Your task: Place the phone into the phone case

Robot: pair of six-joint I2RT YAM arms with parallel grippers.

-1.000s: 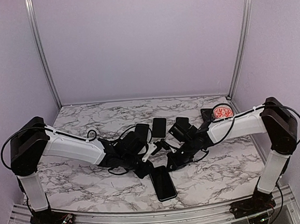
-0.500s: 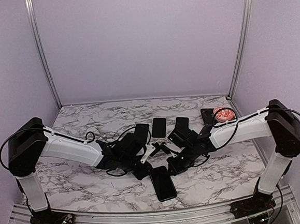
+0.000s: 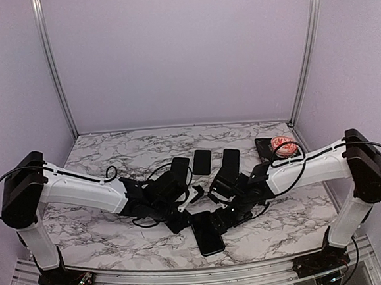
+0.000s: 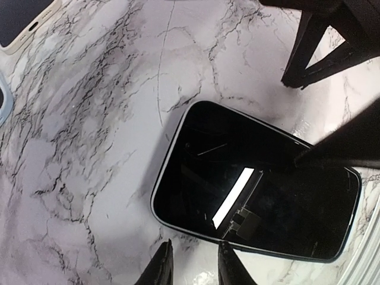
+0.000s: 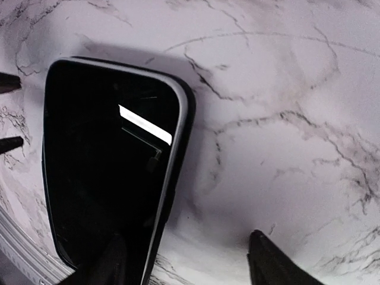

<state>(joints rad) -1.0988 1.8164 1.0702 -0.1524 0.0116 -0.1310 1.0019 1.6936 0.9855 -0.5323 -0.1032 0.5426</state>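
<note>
Phone (image 3: 207,232) flat, screen up, on the bench (image 3: 112,236), lower centre of frame.
Right gripper (image 5: 187,240) spread wide over its edge; left gripper (image 4: 194,249) barely parted, empty.

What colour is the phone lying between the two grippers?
Glossy black phone with a thin pale rim; clearest in the left wrist view.

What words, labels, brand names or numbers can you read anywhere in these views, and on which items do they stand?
No text can be read anywhere.
Phone: dark screen with only a reflected strip of light; no brand or number shows.
Round red-and-white item: patterned, but too small to tell whether it bears any text.
Dark slab at the back centre: looks blank from this camera.
</note>
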